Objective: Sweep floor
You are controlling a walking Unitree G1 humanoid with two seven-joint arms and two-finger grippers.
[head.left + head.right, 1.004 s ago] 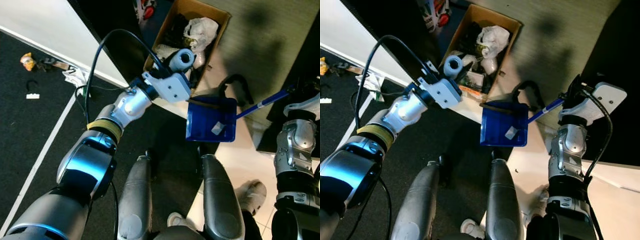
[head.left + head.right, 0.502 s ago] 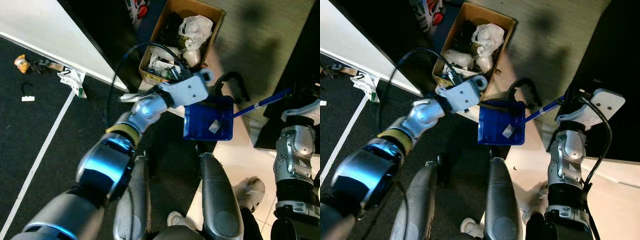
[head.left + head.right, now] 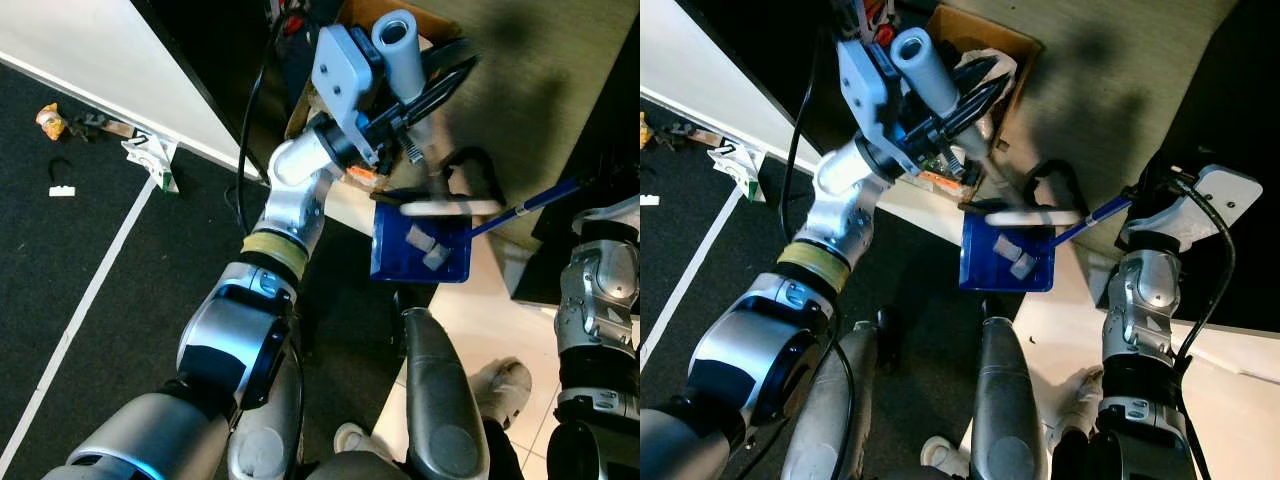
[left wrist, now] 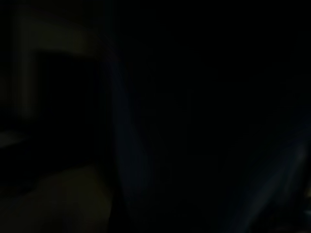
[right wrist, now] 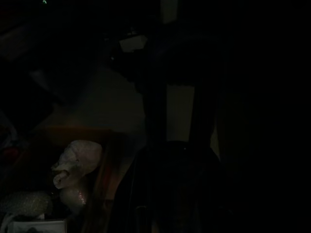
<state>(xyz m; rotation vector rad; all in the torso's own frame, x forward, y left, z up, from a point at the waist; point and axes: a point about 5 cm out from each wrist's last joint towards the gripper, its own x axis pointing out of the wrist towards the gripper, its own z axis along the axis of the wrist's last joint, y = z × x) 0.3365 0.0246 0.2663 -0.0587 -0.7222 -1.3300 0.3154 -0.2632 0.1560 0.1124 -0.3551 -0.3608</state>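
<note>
Over the cardboard box (image 3: 440, 30) of rubbish, we have the left end effector (image 3: 440, 75) raised, its black fingers (image 3: 445, 60) reaching toward the box; they are closed on the thin handle of a small broom. Just below it, the blue dustpan (image 3: 425, 245) sits low by the box, with a few pale scraps (image 3: 425, 245) lying in its tray and the broom's blurred pale head (image 3: 450, 207) across its upper edge. Its blue handle (image 3: 535, 200) runs out toward the right end effector (image 3: 1145, 195), which we judge to be carrying it, though we cannot tell how its fingers stand.

We judge the sweeping partly done: some debris is gathered in the pan and waits to be tipped into the box. Work is left, since litter (image 3: 52, 120) lies on the dark carpet (image 3: 70, 260) near the white wall base (image 3: 110, 90), with a crumpled paper (image 3: 150, 155) beside it. Both wrist views are too dark to add much.
</note>
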